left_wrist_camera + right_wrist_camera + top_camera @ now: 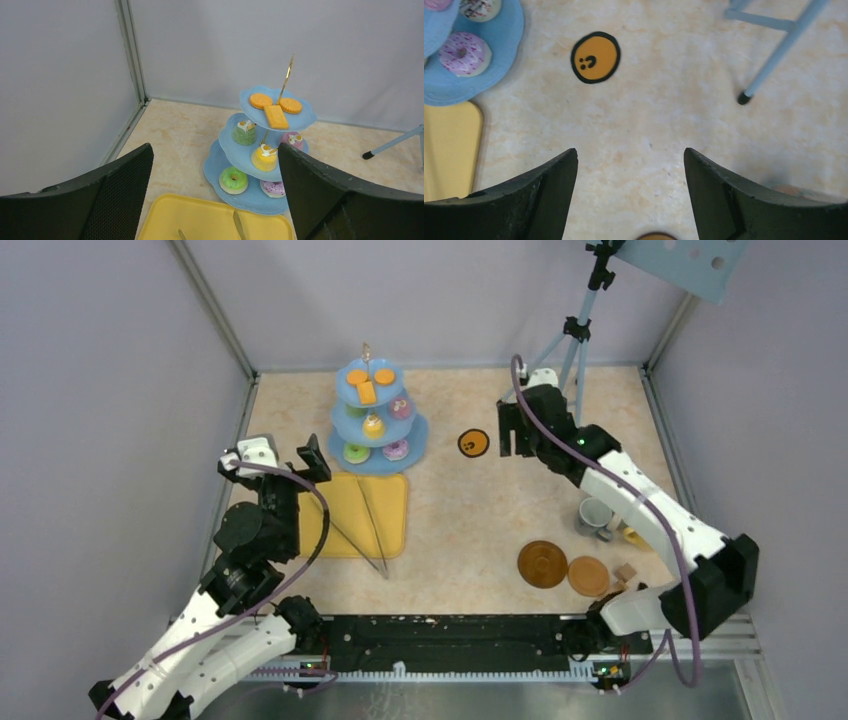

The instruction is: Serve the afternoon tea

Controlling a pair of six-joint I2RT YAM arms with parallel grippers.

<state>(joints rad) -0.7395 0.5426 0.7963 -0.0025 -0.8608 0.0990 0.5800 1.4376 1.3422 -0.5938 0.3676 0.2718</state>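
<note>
near right, 2 brown coasters (pixel 542 564) lie flat, likely light and stiff, pinch at the rim; grey mug (pixel 595 515) just beyond, probably rigid, grip its wall; left gripper (pixel 215 150) and right gripper (pixel 630 152) both gape empty; farther, stand (pixel 211 167) holds small, probably slick pastries (pixel 233 180).

The top camera looks down on everything; both closer wrist cameras share the blue stand (pixel 212 165).

light: even, bright | shadows: soft | focus: wrist views perhaps slightly soft
</note>
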